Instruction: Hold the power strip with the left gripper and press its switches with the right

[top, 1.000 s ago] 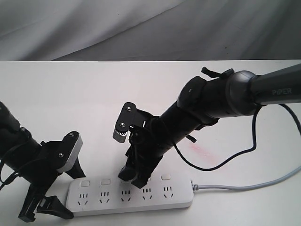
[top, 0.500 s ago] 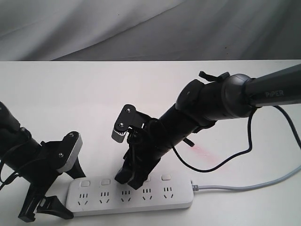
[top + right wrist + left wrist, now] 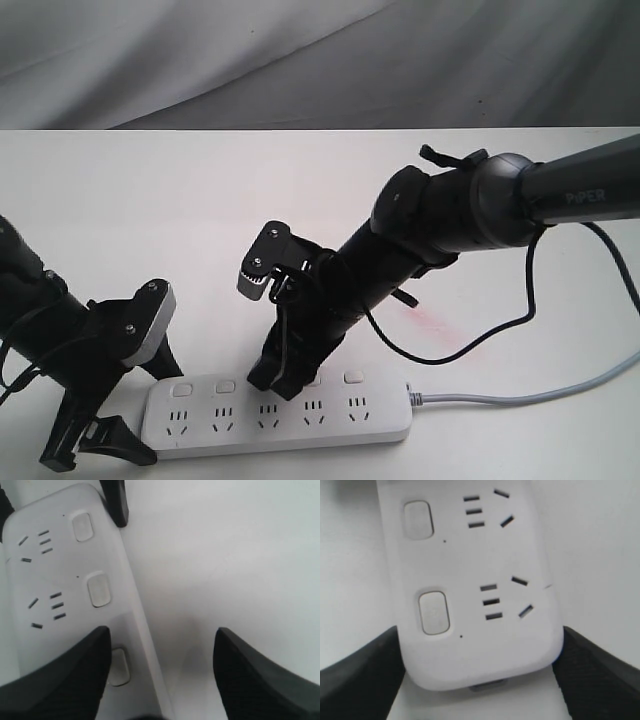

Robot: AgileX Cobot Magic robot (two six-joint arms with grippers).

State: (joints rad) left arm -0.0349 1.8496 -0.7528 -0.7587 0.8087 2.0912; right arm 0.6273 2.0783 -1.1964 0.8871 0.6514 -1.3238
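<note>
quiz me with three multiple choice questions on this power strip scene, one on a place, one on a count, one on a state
1. Where on the power strip, relative to its grey cord, is the left gripper?
A) at the cord end
B) at the middle
C) at the end away from the cord

2. How many socket sets does the strip show?
A) three
B) five
C) seven

3. How do the right gripper jaws stand?
A) open, holding nothing
B) shut on the cord
C) shut on the strip

Key:
1 C: it straddles the end opposite the cord.
2 B: five sets lie in a row in the exterior view.
3 A: only the table and the strip's edge show in the gap, with nothing held, in the right wrist view.
</note>
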